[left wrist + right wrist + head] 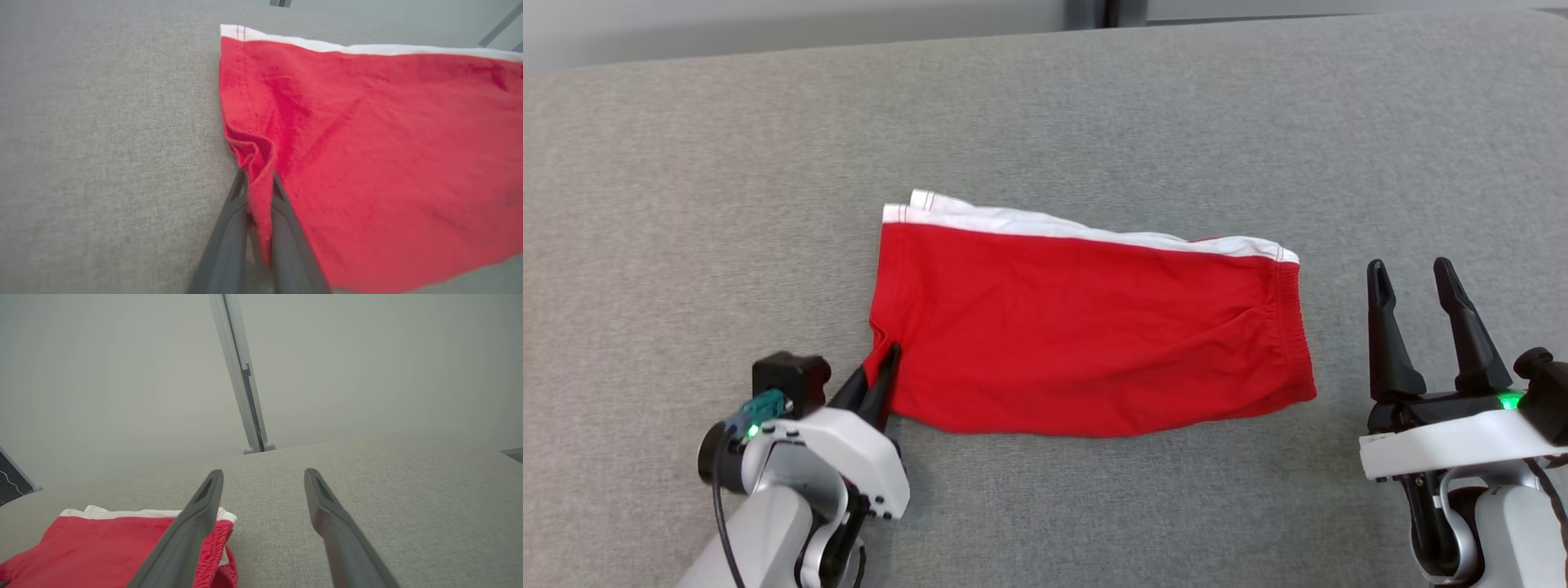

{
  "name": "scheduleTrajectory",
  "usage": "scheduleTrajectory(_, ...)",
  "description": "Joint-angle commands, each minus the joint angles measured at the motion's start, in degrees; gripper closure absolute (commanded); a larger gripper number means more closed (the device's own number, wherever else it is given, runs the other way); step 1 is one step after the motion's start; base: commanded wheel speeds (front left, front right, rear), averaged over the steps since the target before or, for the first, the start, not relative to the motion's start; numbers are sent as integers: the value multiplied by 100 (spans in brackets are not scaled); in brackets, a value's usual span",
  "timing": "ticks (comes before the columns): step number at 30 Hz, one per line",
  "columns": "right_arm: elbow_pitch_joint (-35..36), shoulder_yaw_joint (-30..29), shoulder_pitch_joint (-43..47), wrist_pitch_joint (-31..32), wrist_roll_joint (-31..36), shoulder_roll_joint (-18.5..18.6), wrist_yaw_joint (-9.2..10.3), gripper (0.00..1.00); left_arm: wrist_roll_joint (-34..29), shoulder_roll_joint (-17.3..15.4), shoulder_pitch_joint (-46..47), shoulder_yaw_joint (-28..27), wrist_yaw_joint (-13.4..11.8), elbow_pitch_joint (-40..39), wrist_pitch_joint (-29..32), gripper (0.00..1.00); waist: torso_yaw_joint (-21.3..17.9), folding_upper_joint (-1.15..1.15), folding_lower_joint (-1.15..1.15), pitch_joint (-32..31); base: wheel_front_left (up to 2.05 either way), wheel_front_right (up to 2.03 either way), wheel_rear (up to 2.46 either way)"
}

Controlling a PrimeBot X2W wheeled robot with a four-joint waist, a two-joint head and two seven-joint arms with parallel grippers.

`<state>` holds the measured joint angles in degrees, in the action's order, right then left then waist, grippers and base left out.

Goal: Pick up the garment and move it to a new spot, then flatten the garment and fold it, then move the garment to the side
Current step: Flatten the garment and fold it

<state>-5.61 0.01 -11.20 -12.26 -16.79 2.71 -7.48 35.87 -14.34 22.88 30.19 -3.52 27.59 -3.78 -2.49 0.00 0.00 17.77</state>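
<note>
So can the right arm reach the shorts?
Probably yes. The right gripper is open, apart from the shorts but close beside their elastic end, and nothing lies between them.

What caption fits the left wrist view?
Red garment flat on the grey surface, its bunched edge pinched in the left gripper.

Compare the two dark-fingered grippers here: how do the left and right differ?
The left gripper is shut on a corner of the red cloth garment with white trim; the right gripper is open and empty. The left gripper touches the garment; the right gripper stands apart from it. Both have long dark fingers above the grey fabric surface.
</note>
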Motion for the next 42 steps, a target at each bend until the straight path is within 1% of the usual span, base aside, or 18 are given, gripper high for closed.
scheduleTrajectory(1, 67, -56, 57, 70, 70, 39, -3, 0, 62, -102, -243, -54, -142, -319, 17, 100, 124, 0, 0, -66, 0, 0, 0)
scheduleTrajectory(5, 147, -64, 77, 171, 91, 39, -3, 0, 128, -172, -577, -93, -301, -847, 77, 99, 165, 0, 0, -90, 0, 0, 0)
scheduleTrajectory(6, 163, -63, 71, 210, 107, 40, -3, 0, 147, -188, -627, -100, -318, -925, 100, 70, 161, 0, 0, -94, 0, 0, 0)
scheduleTrajectory(7, 173, -58, 65, 232, 123, 38, -3, 0, 168, -197, -668, -129, -321, -1025, 56, 1, 149, 0, 0, -99, 0, 0, 0)
scheduleTrajectory(10, 189, -77, 57, 319, 214, 39, -3, 0, 57, -249, -732, -241, -432, -1226, -302, 0, 99, 0, 0, -115, 0, 0, 0)
scheduleTrajectory(14, 212, -122, 93, 425, 239, 38, -3, 0, -176, -254, -741, -528, -681, -1499, -942, 0, 77, 0, 0, -190, 0, 0, 0)
scheduleTrajectory(17, 242, -169, 121, 481, 247, 39, -3, 0, -420, -269, -687, -833, -787, -1828, -1110, 0, 100, 0, 0, -270, 0, 0, 0)
scheduleTrajectory(20, 253, -168, 191, 569, 323, 38, -3, 0, -686, -355, -752, -1084, -861, -2103, -1126, 0, 125, 0, 0, -374, 0, 0, 0)
scheduleTrajectory(23, 259, -160, 264, 620, 432, 57, -3, 0, -888, -443, -988, -1265, -890, -2282, -1130, 0, 143, 0, 0, -479, 0, 0, 0)
scheduleTrajectory(28, 291, -141, 364, 727, 509, 75, -3, 0, -1064, -621, -1358, -1432, -838, -2482, -1133, 0, 153, 0, 0, -603, 0, 0, 0)
scheduleTrajectory(31, 331, -152, 412, 769, 548, 80, -3, 0, -1088, -647, -1540, -1478, -863, -2561, -1133, 0, 178, 0, 0, -629, 0, 0, 0)
scheduleTrajectory(42, 417, -207, 465, 869, 573, 98, -3, 0, -1108, -571, -1550, -1415, -807, -2497, -1134, 0, 274, 0, 0, -655, 0, 0, 0)
